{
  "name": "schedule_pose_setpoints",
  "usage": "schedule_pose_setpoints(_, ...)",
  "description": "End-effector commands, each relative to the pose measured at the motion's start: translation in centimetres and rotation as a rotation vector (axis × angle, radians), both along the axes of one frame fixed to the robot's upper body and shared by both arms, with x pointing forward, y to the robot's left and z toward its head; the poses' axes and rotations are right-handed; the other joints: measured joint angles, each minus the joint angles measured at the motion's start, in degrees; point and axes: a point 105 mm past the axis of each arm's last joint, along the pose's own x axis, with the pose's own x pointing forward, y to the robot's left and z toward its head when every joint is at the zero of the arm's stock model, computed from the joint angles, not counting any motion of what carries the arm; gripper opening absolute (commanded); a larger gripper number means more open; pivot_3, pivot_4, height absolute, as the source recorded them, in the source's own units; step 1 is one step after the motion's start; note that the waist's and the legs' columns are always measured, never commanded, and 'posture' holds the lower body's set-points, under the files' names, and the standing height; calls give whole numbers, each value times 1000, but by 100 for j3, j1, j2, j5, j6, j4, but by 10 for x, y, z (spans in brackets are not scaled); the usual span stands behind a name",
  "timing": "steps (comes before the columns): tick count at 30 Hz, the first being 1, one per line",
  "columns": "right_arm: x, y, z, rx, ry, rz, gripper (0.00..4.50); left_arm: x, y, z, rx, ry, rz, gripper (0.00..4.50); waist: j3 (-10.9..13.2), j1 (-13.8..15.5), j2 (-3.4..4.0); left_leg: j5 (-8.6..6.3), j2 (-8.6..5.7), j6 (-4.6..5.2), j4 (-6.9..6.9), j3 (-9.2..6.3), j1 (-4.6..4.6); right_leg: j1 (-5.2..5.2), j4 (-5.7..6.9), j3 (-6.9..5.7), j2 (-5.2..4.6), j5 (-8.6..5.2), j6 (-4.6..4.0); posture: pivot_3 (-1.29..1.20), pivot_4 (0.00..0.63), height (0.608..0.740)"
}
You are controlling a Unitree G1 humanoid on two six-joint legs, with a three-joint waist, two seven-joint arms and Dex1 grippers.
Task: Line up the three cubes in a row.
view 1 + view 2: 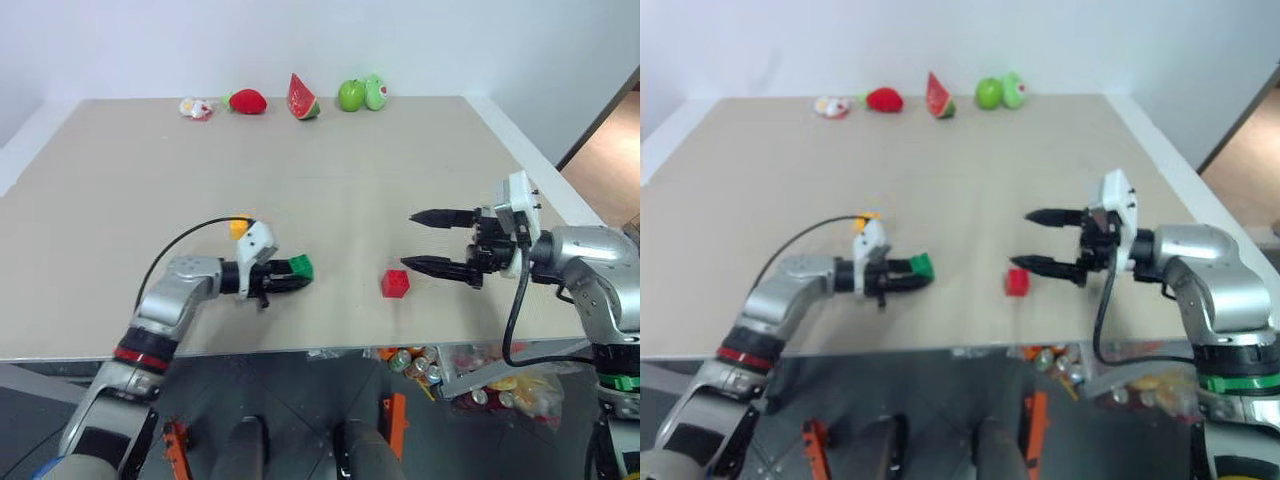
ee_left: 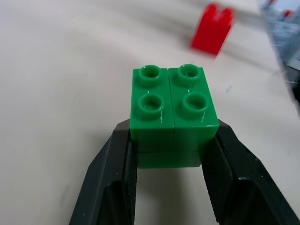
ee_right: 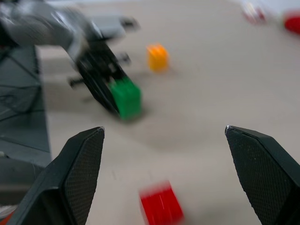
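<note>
Beige tabletop (image 1: 300, 180) runs back to a white wall, and toy fruits line its far edge at about twelve o'clock: a strawberry (image 1: 247, 101), a watermelon slice (image 1: 302, 97) and a green apple (image 1: 351, 95), with a small white-and-red toy (image 1: 195, 108) at the strawberry's left. Near the front, toward seven o'clock, the left gripper (image 1: 292, 275) lies low and nearly level, pointing to the right, its two black fingers (image 2: 115, 178) pinching the green cube (image 1: 301, 266) by its sides, studs up. Whether that cube touches the table I cannot tell. Just behind that wrist, partly hidden by it, the yellow cube (image 1: 239, 227) sits on the table. At about five o'clock the red cube (image 1: 395, 283) rests alone on the table, well apart from the green one and to its right. The right gripper (image 1: 440, 242) is at three o'clock, pointing left, its fingers (image 1: 442, 267) spread wide and holding nothing; the lower fingertip ends well above the level of the red cube, apparently not touching it. Below the table's front edge, on the right, a heap of cans and packets (image 1: 430, 365) shows.
</note>
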Motion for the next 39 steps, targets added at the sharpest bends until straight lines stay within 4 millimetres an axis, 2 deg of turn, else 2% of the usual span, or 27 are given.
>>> schedule_pose_setpoints(1, -4, -25, -1, -14, -11, -80, 4289, -1, -18, 3, 23, -41, -91, 1316, 0, -2, 1, -1, 1, 2, 1, 2, 0, -2, 0, 2, 0, 0, 0, 0, 150, 740)
schedule_pose_setpoints(4, -8, -35, -6, -3, 0, -133, 4289, -1, -27, 0, 39, -46, -136, 1316, -1, -59, 3, -4, 4, 7, -1, 2, 5, -4, 2, 7, 7, 1, -1, 0, 150, 740)
schedule_pose_setpoints(9, -14, -38, -14, 7, 13, -169, 4289, -4, -38, -8, 67, -44, -199, 1316, -1, -115, 4, -4, 7, 8, -1, -5, 7, -4, 4, 9, 16, 2, -2, 0, 150, 740)
schedule_pose_setpoints(25, -5, -25, -4, 32, -20, -151, 4289, 9, -39, -13, 61, -85, -145, 1316, -1, -109, 4, -3, 3, 8, 8, -5, 6, 1, 3, 13, 12, 7, 5, 0, 150, 740)
schedule_pose_setpoints(38, -2, -23, -1, 35, -23, -143, 4289, 13, -37, -16, 84, -129, -131, 1316, -1, -109, 4, -3, 3, 8, 11, -5, 6, 2, 3, 13, 12, 8, 7, 0, 150, 740)
schedule_pose_setpoints(39, -2, -23, -1, 35, -23, -143, 4289, 14, -36, -16, 90, -134, -125, 1819, -1, -110, 4, -3, 3, 8, 11, -5, 6, 2, 3, 13, 12, 8, 7, 0, 150, 740)
